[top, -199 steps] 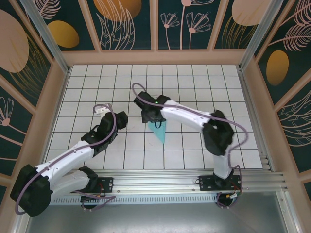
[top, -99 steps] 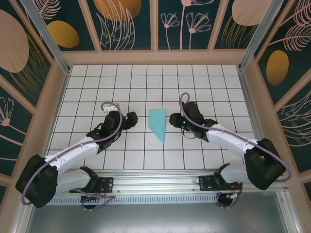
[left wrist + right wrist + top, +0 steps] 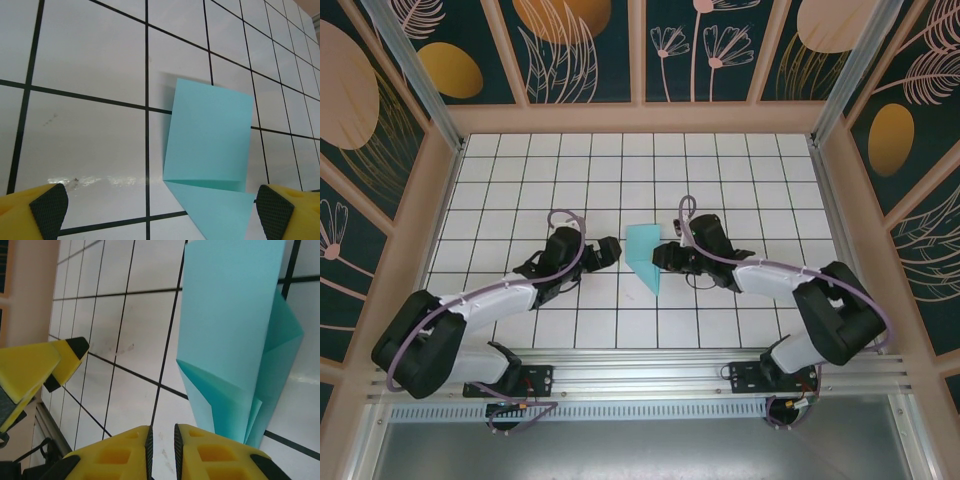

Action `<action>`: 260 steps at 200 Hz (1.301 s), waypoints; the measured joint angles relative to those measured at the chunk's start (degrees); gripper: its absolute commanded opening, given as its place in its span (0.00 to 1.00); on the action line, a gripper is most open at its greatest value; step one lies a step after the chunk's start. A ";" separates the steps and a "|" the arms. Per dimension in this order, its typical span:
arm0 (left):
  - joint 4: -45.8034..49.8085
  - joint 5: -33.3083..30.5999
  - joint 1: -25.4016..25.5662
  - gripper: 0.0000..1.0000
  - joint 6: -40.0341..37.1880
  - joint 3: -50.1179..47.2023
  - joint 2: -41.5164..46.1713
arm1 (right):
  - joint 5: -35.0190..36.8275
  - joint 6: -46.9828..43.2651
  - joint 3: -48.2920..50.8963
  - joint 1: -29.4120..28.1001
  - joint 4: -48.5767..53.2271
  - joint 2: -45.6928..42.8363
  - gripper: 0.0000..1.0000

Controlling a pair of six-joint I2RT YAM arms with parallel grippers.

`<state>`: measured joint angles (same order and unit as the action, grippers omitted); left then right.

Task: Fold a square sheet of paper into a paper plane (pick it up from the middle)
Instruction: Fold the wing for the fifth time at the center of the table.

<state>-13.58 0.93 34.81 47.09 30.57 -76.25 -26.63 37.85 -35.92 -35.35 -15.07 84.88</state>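
Top external: part-folded paper [image 3: 644, 258] lies on worktop [image 3: 740, 180] btwn both arms. Left jaws wide open, right jaws nearly closed & empty. Risk: right jaws nudge paper w/o gripping, so it slides, loose flaps spring up, creases go askew.

The left arm [image 3: 485, 298] and right arm [image 3: 770, 278] share one build: glossy white link shells joined by bulky matte black joint housings. A thin mauve cable [image 3: 560, 212] runs loosely along each arm, looping free near the wrist. Black base plates [image 3: 510, 380] with small bolts anchor them. The left gripper [image 3: 161, 206] has bright yellow wedge fingers [image 3: 20, 215] tipped with black cross-hatched pads [image 3: 50, 207]. The right gripper [image 3: 162, 432] has the same yellow fingers, with rectangular recesses moulded in.
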 measured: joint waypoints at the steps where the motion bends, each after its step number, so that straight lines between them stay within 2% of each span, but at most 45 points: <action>1: -0.02 0.04 0.00 0.98 0.00 0.02 -0.04 | -0.07 -0.02 -0.02 0.00 0.00 0.11 0.23; 34: -0.83 1.77 0.00 0.99 1.03 0.50 -1.53 | -2.10 -0.46 -2.19 0.00 -0.04 5.53 0.24; 133: -2.69 7.15 0.00 0.96 1.25 2.05 -5.11 | -2.19 -1.31 -0.42 2.82 -2.38 11.72 0.24; 260: -7.98 16.59 0.00 0.85 4.94 7.41 -15.45 | -3.02 -1.05 2.03 3.43 -7.13 11.93 0.24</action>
<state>-21.56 17.52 34.81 52.03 37.98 -91.70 -29.65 36.80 -33.89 -31.92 -22.20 96.82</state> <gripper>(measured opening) 0.853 0.236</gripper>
